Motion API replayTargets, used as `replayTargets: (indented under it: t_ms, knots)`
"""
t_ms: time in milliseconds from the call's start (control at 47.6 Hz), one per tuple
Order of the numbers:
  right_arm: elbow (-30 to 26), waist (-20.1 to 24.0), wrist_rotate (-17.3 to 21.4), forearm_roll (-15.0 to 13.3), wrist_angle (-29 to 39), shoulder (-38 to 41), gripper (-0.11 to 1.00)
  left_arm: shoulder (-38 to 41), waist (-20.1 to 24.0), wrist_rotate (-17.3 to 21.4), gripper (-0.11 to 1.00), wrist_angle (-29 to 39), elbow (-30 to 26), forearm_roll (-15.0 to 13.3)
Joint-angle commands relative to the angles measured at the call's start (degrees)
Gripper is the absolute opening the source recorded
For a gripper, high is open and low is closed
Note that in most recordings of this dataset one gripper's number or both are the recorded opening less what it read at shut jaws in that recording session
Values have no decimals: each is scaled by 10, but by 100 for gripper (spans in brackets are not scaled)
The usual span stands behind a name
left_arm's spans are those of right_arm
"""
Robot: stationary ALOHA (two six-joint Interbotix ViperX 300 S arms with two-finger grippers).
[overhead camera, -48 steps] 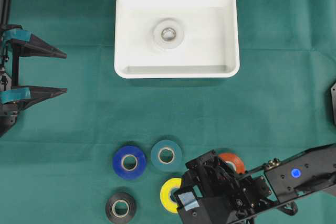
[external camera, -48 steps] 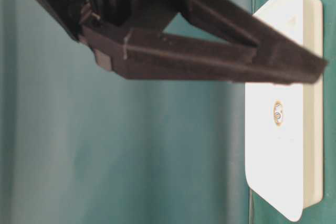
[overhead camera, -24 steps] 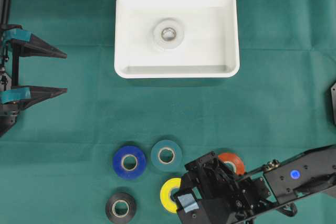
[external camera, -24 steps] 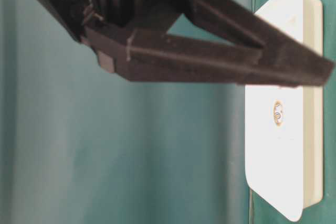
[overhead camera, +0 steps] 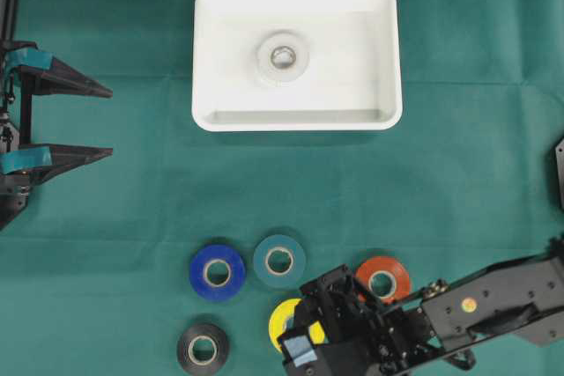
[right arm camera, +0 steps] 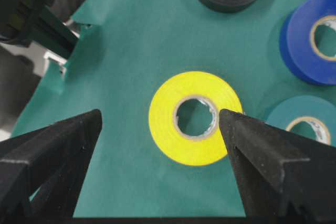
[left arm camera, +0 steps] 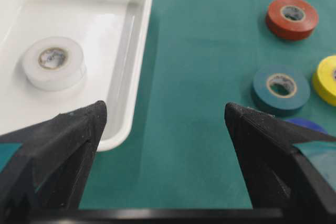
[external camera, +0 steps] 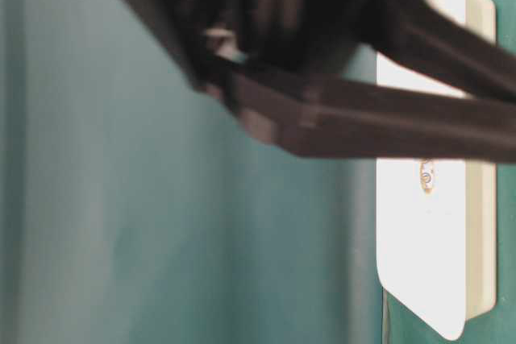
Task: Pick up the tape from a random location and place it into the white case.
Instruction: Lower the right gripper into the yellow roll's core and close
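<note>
The right end effector (right arm camera: 160,124) hung spread wide over the yellow tape roll (right arm camera: 195,117), which lay flat between its jaws, well below the white case (overhead camera: 297,121); the left end effector (overhead camera: 101,122), also spread, sat far off.

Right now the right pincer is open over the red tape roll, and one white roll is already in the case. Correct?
Not quite: the right pincer is open over the yellow roll, not a red one, as the right wrist view shows. The white roll is in the case.
</note>
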Motion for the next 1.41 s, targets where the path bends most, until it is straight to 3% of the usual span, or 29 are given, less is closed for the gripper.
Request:
replayTargets:
  t_ms: [0,462,1387]
  knots:
    - [-3,4,1,3,-19,-2,90,4,1,0,96,-3,-5,-1]
    - [46,4,45,4,-134,44,90,5,1,0,96,-3,-5,-1]
    - [48,-4,75,4,-166,107,90,4,7,0,96,-4,-4,-1]
